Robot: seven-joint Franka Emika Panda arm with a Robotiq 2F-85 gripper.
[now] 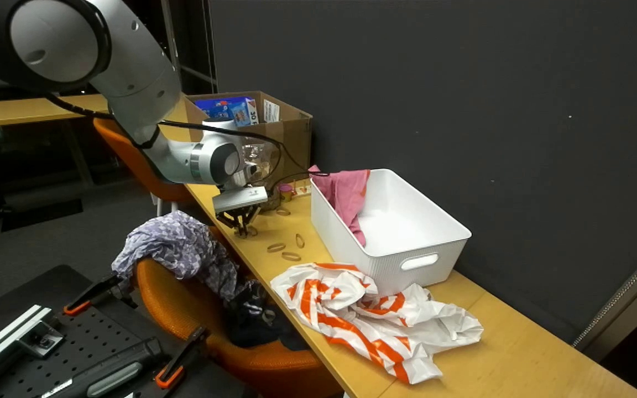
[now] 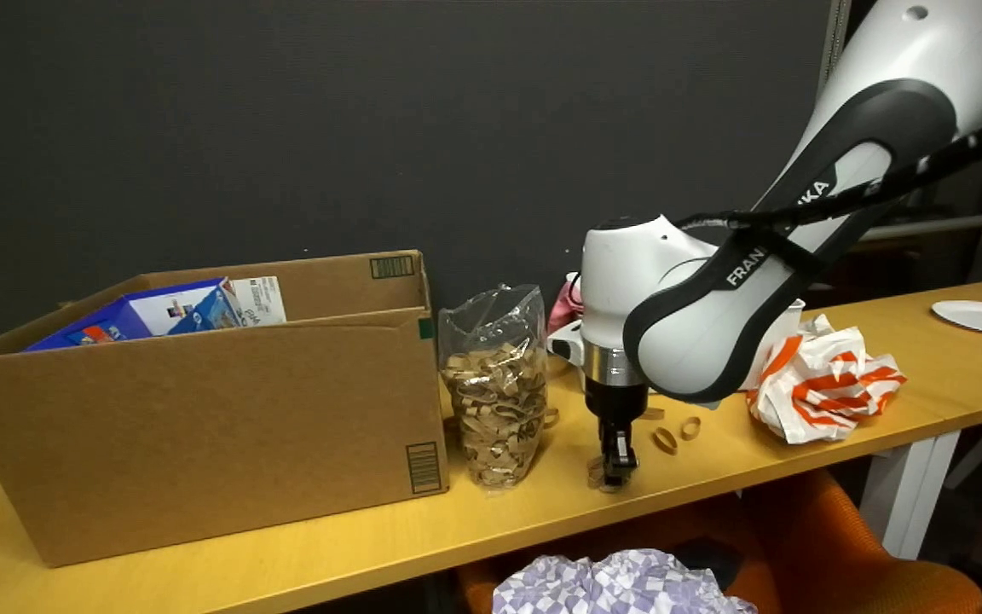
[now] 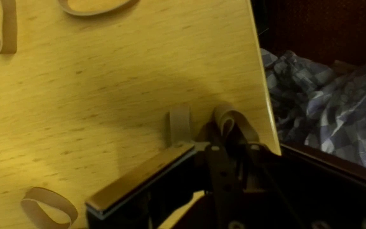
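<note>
One curled band [image 3: 222,112]: tan, low and right of the middle of the wrist view, right at the tips of the tool [image 3: 234,147].
Short strip [image 3: 179,124]: tan too, just left of the curled band. I cannot tell if both are bits of the same band.
Tool: low down at the bench [image 1: 517,348], near its edge, with its jaws close together. It is too dark at the tips to tell if they pinch the curled band or only sit by it.
Loose bands [image 3: 10,28]: in the wrist view, one is in the upper left, one at the top edge and one in the lower left.
Clear bag [image 2: 512,320]: standing up near the middle of the frame in an exterior view, with lots of tan bands [image 2: 499,418] in it.
Brown box [image 2: 227,452]: big, at the left of the frame, just beside the clear bag. Blue packs [image 2: 210,314] stick up in it.
White tub [image 1: 351,251]: right of the middle of the frame in an exterior view. A pink cloth [image 1: 346,193] hangs over its side.
Crinkled wrap [image 1: 363,326]: white with orange stripes, by the white tub, in the lower part of the frame.
Orange chair [image 2: 900,554]: at the lower right in an exterior view.
</note>
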